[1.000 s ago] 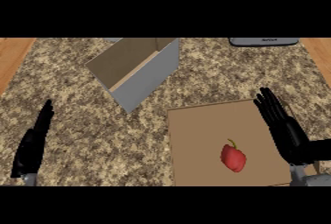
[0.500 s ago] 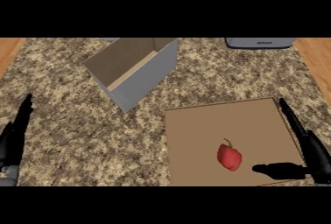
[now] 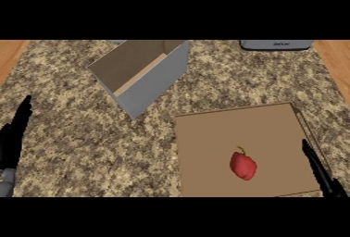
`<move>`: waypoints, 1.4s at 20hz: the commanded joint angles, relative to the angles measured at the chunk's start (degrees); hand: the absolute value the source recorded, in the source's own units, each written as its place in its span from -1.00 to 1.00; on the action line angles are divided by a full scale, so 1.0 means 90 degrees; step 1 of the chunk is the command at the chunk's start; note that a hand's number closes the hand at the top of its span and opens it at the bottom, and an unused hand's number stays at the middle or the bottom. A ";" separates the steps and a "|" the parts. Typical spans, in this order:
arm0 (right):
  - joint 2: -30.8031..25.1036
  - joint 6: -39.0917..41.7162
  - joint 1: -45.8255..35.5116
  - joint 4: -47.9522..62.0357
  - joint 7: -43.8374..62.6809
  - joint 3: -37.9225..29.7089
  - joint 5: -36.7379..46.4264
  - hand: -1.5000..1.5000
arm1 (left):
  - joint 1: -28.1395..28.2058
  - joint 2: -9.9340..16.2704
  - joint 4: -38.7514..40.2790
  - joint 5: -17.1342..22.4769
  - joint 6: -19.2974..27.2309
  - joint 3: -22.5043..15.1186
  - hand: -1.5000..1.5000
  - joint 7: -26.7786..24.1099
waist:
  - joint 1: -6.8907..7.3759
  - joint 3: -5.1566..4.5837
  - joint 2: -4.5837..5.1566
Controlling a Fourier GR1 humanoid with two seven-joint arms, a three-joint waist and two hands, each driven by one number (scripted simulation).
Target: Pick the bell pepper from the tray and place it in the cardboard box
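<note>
A red bell pepper (image 3: 243, 166) lies on the flat brown tray (image 3: 219, 134) at the lower right of the head view. The open cardboard box (image 3: 143, 71) stands on the counter at the upper left of the tray, apart from it. My right hand (image 3: 320, 171) shows edge-on at the tray's right rim, fingers straight, well to the right of the pepper and not touching it. My left hand (image 3: 14, 139) rests open at the far left edge with fingers pointing up.
The counter top is speckled granite (image 3: 68, 115) with wooden strips at both sides. A grey appliance (image 3: 275, 44) sits at the back right edge.
My right hand has drawn back toward the lower right and its thumb no longer shows over the tray. The view has shifted slightly; the pepper stays in place on the tray.
</note>
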 commanded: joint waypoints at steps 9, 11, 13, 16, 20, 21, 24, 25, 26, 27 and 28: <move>-0.1979 0.1141 -0.0373 -0.1314 0.3581 0.0386 0.2269 -1.00 | -0.0305 -0.0168 0.0114 -0.0203 -0.0098 -0.0119 0.00 0.0128 | 0.0111 -0.0020 0.0034; -0.2195 0.1739 -0.0526 -0.1803 0.4398 0.0580 0.2367 -1.00 | -0.0060 -0.0114 0.0160 -0.0180 -0.0076 0.0023 0.00 -0.0244 | 0.0183 -0.0032 0.0030; -0.2180 0.2225 -0.0876 -0.1803 0.5075 0.0736 0.2518 -1.00 | -0.0268 -0.0226 -0.0106 -0.0274 0.0011 -0.0127 0.00 0.0284 | 0.0207 -0.0014 0.0035; -0.2075 0.3116 -0.1473 -0.1864 0.5789 0.0978 0.2466 -1.00 | -0.0298 -0.0207 -0.0037 -0.0325 -0.0041 -0.0071 0.00 0.0187 | 0.0218 -0.0007 0.0034; -0.1227 0.4033 -0.2493 -0.1717 0.6784 0.1297 0.2342 -1.00 | -0.0617 -0.0362 0.0319 -0.0449 0.0026 0.0034 0.00 0.0210 | 0.0150 -0.0003 0.0035; -0.1039 0.4117 -0.2547 -0.1451 0.6905 0.1464 0.2496 -1.00 | -0.0292 -0.0291 0.0141 -0.0355 -0.0132 0.0082 0.00 0.0085 | 0.0178 -0.0001 0.0028; -0.0602 0.4384 -0.2752 -0.1423 0.7335 0.1505 0.2816 -1.00 | -0.0014 -0.0236 -0.0413 -0.0364 -0.0244 0.0177 0.00 0.0286 | 0.0163 0.0003 0.0011; -0.0565 0.4311 -0.2564 -0.1304 0.7023 0.1546 0.3024 -1.00 | -0.0648 -0.0491 0.0403 -0.0656 -0.0064 0.0112 0.00 0.0209 | 0.0083 0.0002 0.0022; -0.0344 0.4270 -0.2765 -0.0854 0.6947 0.1529 0.3159 -1.00 | 0.0125 -0.0211 0.0058 -0.0281 -0.0411 0.0466 0.00 -0.0280 | 0.0147 0.0003 0.0017; -0.0088 0.4556 -0.2991 -0.0934 0.7201 0.1476 0.3147 -1.00 | -0.0257 -0.0421 -0.0117 -0.0511 -0.0266 0.0272 0.00 0.0295 | 0.0121 0.0004 0.0016; -0.0522 0.4286 -0.2545 -0.0498 0.6219 0.1270 0.3234 -1.00 | -0.0183 -0.0509 -0.0301 -0.0684 -0.0136 0.0160 0.00 0.0410 | 0.0103 0.0007 0.0014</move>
